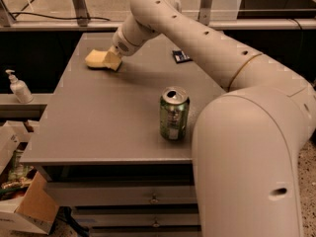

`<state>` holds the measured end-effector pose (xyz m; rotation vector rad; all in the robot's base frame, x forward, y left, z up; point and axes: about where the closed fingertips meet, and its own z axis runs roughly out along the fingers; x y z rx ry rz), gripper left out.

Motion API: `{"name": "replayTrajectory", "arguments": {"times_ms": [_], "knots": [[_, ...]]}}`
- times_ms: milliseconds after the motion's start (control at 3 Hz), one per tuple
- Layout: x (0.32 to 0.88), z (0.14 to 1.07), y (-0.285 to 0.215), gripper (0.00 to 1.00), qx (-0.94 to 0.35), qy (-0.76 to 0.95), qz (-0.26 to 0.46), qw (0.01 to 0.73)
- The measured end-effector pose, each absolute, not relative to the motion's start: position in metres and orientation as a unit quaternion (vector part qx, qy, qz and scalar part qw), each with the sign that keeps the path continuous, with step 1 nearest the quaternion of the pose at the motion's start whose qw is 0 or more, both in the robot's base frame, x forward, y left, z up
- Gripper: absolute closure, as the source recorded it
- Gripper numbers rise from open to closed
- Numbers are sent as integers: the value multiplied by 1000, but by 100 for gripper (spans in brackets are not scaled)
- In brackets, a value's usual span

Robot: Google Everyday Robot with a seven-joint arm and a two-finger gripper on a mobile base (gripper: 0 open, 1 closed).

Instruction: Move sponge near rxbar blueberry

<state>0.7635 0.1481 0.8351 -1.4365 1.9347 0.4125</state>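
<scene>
Yellow sponge (96, 59) touching pincer (112, 61) near table (67, 78) left edge.

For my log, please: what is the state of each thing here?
Sponge: lying on the table, far left.
Pincer: low, at the sponge's right end.
Blue bar: lying flat, apart from the sponge.
Can: upright, top opened.
Pump bottle: upright, beside the table.

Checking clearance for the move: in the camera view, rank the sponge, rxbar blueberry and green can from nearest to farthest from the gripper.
1. sponge: right at the gripper, back left.
2. rxbar blueberry: also at the back, off to the right in the picture.
3. green can: towards the front, centre-right.
</scene>
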Motion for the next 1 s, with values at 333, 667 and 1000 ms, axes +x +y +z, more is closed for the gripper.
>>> {"name": "replayTrajectory", "arguments": {"times_ms": [333, 667, 1000], "knots": [[745, 850, 130, 100, -549, 739, 154, 360], [721, 864, 109, 100, -543, 737, 147, 376], [696, 865, 79, 100, -529, 747, 135, 380]]}}
